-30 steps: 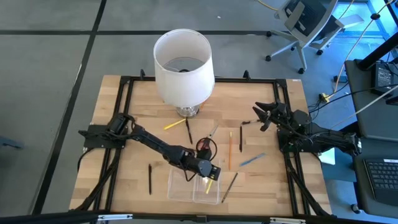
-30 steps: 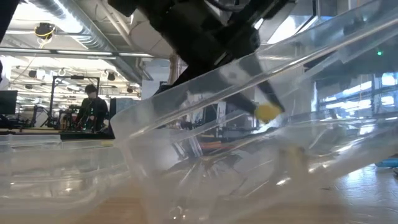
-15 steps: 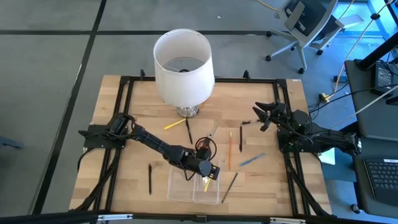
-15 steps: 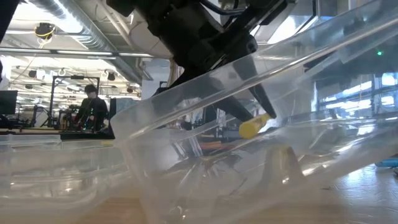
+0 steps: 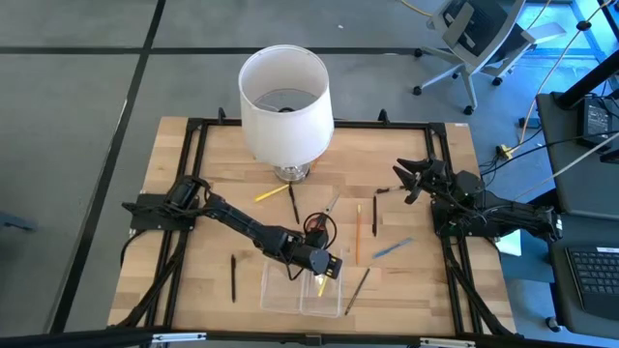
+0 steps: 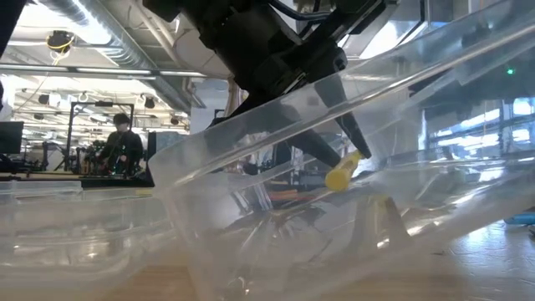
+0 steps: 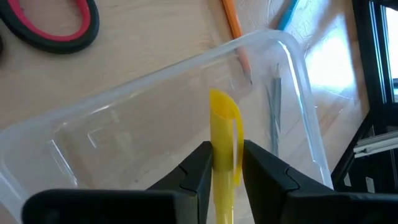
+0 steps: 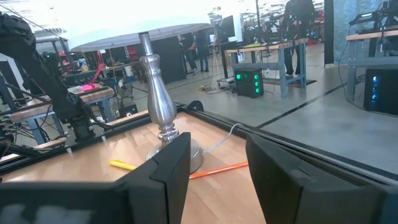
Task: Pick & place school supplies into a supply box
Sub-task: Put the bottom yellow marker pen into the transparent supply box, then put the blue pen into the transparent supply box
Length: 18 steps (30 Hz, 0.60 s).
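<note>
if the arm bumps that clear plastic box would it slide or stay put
Likely it slides: the supply box looks thin-walled, shallow and nearly empty, sitting on smooth wood. It probably flexes rather than cracks. The left tool, with a yellow pen between its fingers over the box, could nudge it.

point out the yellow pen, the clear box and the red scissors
yellow pen [image 7: 222, 134], left wrist view, its barrel
clear box [image 7: 298, 56], left wrist view, its rim corner
red scissors [image 7: 59, 34], left wrist view, handle loop

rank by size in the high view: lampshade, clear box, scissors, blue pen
1. lampshade, by far the largest, though it stands nearer the camera
2. clear box
3. scissors and blue pen: about alike, too close to rank
</note>
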### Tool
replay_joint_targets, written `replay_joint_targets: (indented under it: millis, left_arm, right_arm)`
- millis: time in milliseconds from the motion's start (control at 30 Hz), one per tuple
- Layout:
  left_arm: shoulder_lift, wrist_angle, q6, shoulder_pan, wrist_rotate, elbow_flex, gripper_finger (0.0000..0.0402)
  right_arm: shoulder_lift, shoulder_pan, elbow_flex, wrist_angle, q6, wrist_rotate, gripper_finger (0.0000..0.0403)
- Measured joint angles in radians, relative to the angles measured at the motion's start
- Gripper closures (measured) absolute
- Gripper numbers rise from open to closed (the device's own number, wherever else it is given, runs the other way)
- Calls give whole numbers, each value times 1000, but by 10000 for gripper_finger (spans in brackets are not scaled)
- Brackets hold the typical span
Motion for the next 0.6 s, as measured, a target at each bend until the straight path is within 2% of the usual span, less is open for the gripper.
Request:
replay_joint_targets:
  millis: [600]
  left_arm:
    - [0,0,-1,0,0,0,281]
  right_arm:
    - [0,0,0,0,0,0,244]
